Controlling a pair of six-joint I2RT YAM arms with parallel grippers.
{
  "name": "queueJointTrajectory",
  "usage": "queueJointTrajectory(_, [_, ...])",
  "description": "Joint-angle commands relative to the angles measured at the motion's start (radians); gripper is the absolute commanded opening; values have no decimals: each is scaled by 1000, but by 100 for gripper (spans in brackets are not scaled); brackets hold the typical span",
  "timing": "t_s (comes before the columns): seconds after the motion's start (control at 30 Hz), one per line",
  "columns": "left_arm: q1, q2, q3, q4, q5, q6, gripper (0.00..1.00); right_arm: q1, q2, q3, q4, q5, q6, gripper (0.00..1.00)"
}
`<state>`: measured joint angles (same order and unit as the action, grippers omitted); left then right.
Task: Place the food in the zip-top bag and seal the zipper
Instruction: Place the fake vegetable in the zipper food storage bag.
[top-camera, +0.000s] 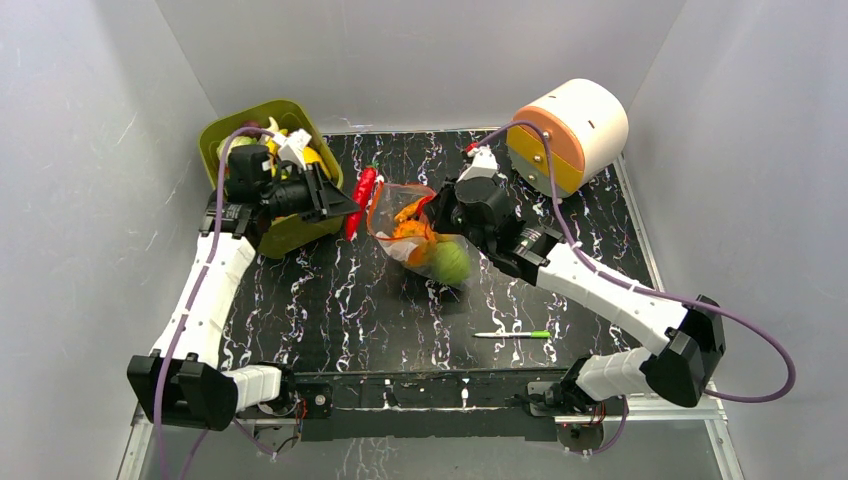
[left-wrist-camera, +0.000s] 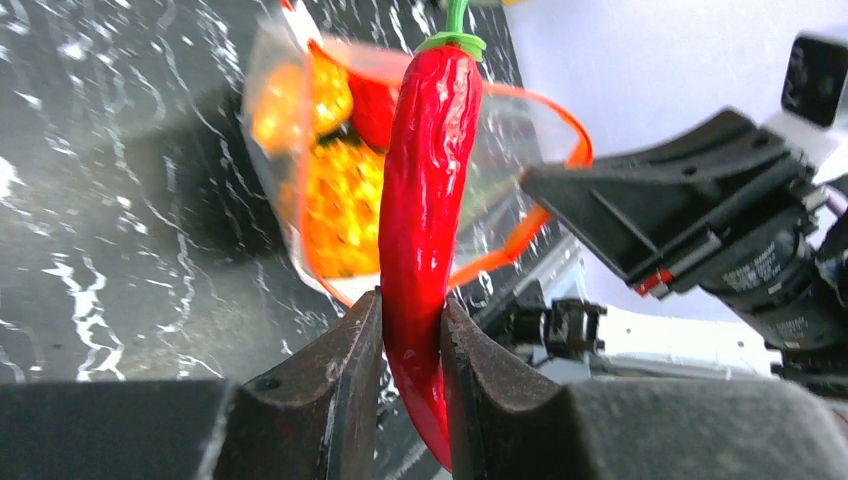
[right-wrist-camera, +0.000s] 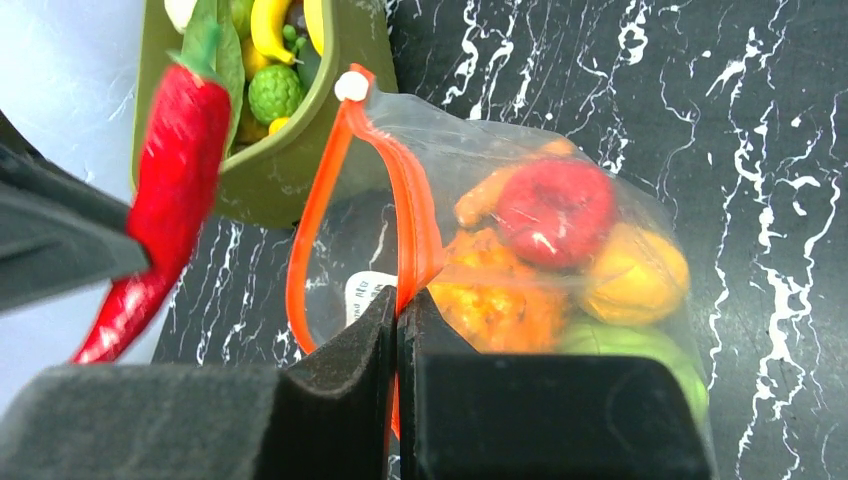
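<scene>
My left gripper (left-wrist-camera: 412, 330) is shut on a red toy chili pepper (left-wrist-camera: 425, 210) with a green stem and holds it just left of the bag's mouth; the pepper also shows from above (top-camera: 360, 197) and in the right wrist view (right-wrist-camera: 165, 190). The clear zip-top bag (top-camera: 425, 240) hangs over mid-table, its mouth open, holding orange, red, yellow and green toy food (right-wrist-camera: 560, 250). My right gripper (right-wrist-camera: 398, 305) is shut on the red-orange zipper strip (right-wrist-camera: 405, 200) of one lip, and the mouth stands open beside it.
An olive-green bin (top-camera: 285, 225) with more toy food stands at the back left, beside my left arm. A white and orange cylinder (top-camera: 570, 130) lies at the back right. A thin green-and-white pen (top-camera: 513, 335) lies near the front.
</scene>
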<state>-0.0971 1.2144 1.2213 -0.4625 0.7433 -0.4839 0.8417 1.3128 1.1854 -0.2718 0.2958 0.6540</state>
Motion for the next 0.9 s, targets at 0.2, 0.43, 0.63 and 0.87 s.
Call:
queueJointTrajectory(0.2, [-112,-14,-21,-18,59,-55,14,-1,19,36,279,31,-71,0])
queueJointTrajectory(0.43, [-117,28,16,-115,3,-56,14,-1,22,16,335,-14,-94,0])
queueJointTrajectory(0.63, [-121,73,64,-130,-50,-74,14,7,50,19,367,-107,-142,0])
queueJointTrajectory(0.87, [-128,107,53,-71,-141,-134,14,46,80,21,376,-190,-163,0])
